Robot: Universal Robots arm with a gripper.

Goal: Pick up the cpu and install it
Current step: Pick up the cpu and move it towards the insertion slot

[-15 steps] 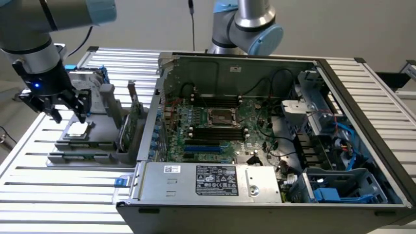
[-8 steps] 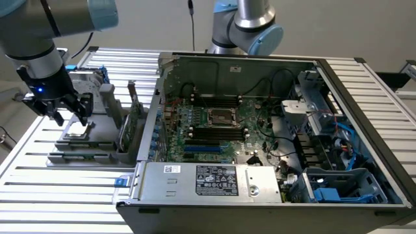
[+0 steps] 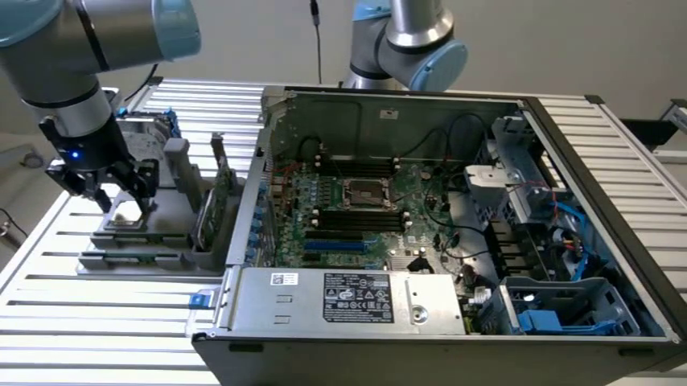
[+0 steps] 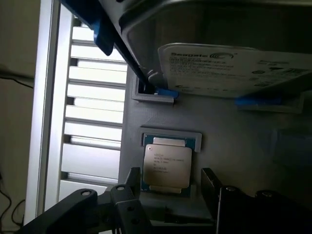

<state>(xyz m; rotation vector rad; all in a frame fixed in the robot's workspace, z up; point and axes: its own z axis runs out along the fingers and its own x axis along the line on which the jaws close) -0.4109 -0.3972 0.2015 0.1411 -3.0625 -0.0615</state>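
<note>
The end effector (image 3: 121,193), spread wide, hangs over the cpu (image 4: 165,165), apparently seated in a gray holder (image 4: 161,117) so it lies flat for grasping.

grey arm (image 3: 59,48) has blue caps (image 3: 177,28), black gripper (image 3: 121,199).

hard drive (image 4: 229,68) cut off by picture edge, label print blurred, cpu (image 4: 166,165) markings too small to read

An open PC case (image 3: 387,112) lies on a slatted table (image 3: 96,322), with its power supply (image 3: 355,299) on the near side. At the exterior view's left, a grey rack (image 3: 140,241) holds a hard drive (image 4: 234,70).
</note>
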